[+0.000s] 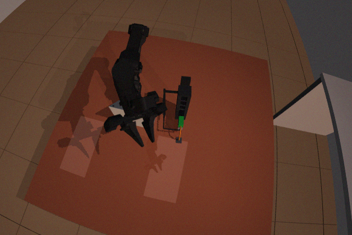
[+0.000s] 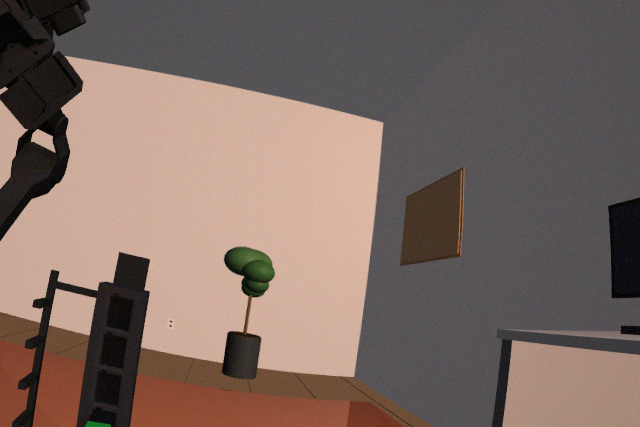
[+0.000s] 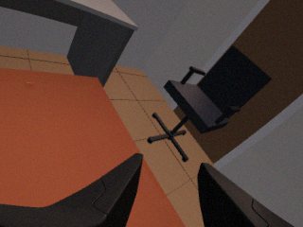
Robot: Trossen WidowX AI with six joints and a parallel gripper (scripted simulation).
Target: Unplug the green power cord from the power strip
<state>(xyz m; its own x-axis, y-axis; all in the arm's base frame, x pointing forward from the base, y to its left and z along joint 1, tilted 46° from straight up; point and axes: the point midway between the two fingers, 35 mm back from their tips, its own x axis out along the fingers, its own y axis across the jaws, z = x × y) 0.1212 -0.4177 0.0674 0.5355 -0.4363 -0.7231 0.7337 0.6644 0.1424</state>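
The green plug (image 1: 181, 121) (image 2: 98, 424) sits at the near end of the dark upright power strip (image 1: 187, 91) (image 2: 138, 329). A thin orange cord (image 1: 180, 134) runs from the plug to a small dark block (image 1: 178, 140). My gripper (image 1: 148, 143) (image 3: 170, 165) is partly open with nothing between its fingers. In the top view it appears to the left of the plug and cord and apart from them, raised above the mat. The wrist view shows neither plug nor strip. The exterior view cuts off the plug's lower part and does not show the fingers clearly.
A thin dark bracket (image 1: 164, 110) (image 2: 39, 355) stands along the strip's left side, toward my arm. The arm's pale base (image 1: 115, 108) is mostly hidden under the arm. Farther off are a desk (image 1: 342, 98) (image 3: 101, 44), a potted plant (image 2: 241, 355) and a chair (image 3: 196, 104).
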